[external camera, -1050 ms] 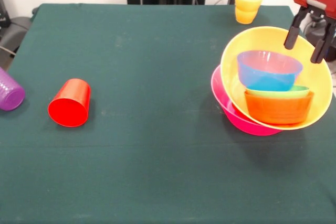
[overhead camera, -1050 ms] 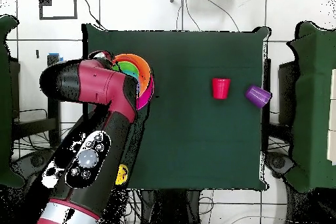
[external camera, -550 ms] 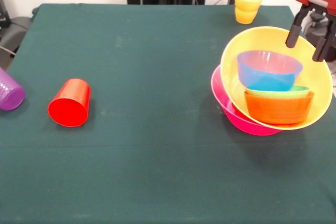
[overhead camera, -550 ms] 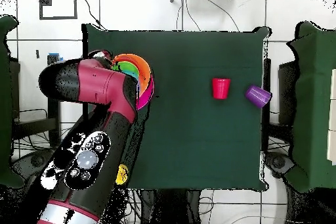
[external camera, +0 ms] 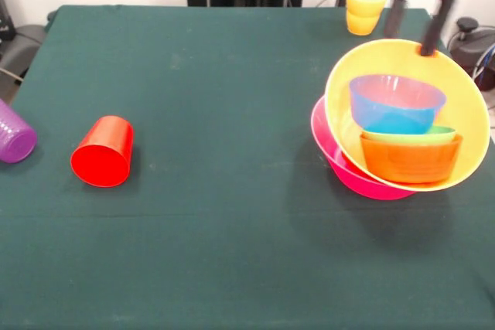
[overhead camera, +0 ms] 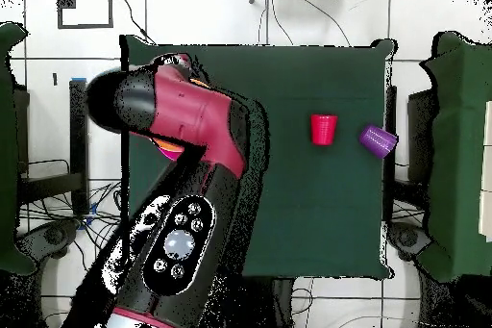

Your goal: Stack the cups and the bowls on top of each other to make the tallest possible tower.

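While the claw (external camera: 416, 25) hung open and empty over the far rim of the tilted yellow-orange bowl (external camera: 464, 106), the tower sat at the counter (external camera: 232, 113) edge, blue bowl (external camera: 396, 102), light green bowl (external camera: 410, 134) and orange bowl (external camera: 410, 158) nested inside, pink bowl (external camera: 348, 171) beneath.

We see the arm (overhead camera: 192, 141) as a thick, rounded shell of deep red with black joint sections. On its lower link sits a pale round button ringed by small dark buttons (overhead camera: 179, 243). The gripper (external camera: 418, 15) shows two slim dark fingers (external camera: 395, 7) under a red housing.
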Robot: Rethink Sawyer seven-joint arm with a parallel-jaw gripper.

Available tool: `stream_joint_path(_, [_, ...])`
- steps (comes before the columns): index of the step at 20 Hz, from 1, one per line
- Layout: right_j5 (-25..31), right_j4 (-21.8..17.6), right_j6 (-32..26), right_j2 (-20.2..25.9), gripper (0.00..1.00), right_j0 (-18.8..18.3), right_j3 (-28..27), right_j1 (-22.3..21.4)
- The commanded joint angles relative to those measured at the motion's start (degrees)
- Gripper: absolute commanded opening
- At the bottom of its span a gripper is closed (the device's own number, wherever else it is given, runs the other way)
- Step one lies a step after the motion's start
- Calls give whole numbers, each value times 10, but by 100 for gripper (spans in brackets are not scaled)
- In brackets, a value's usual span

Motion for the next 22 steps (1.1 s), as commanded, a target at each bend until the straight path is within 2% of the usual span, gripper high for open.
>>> stream_joint_path(1, [100, -47, -79, 90, 100, -65, 13, -20])
stream_joint_path(8, [133, -84, -129, 118, 100, -121, -41, -5])
stream_joint_path(11, [127, -95, -139, 135, 100, -137, -42, -3])
stream_joint_path(17, [123, -113, -95, 138, 100, -123, -21, -21])
stream_joint_path(22, [94, -121, -59, 134, 100, -107, 14, -38])
